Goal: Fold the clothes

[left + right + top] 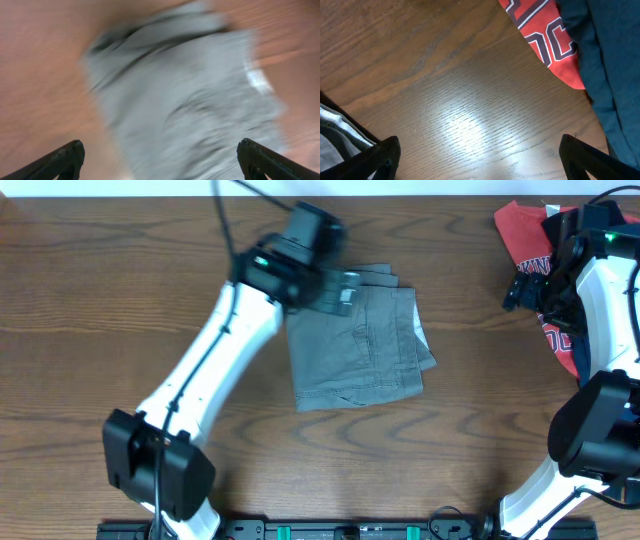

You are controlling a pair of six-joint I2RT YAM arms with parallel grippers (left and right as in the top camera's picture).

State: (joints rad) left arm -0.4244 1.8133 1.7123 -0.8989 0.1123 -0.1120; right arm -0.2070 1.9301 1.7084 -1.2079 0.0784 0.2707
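The grey-taupe shorts [360, 345] lie folded into a rough rectangle at the table's middle. My left gripper [340, 290] hovers over their top left edge, blurred. In the left wrist view the shorts [195, 100] lie across the middle, blurred, and the jaws [160, 160] are wide open and empty. My right gripper [530, 285] is at the far right beside the pile holding the red printed T-shirt [525, 235] and dark garments. In the right wrist view its jaws [480, 155] are open over bare wood, with the red T-shirt [545, 35] and a navy garment [615, 75] at the upper right.
The wooden table [120, 290] extends to the left and front of the shorts. A black cable [225, 225] runs from the top edge down to the left arm. A rail [360, 530] lines the table's front edge.
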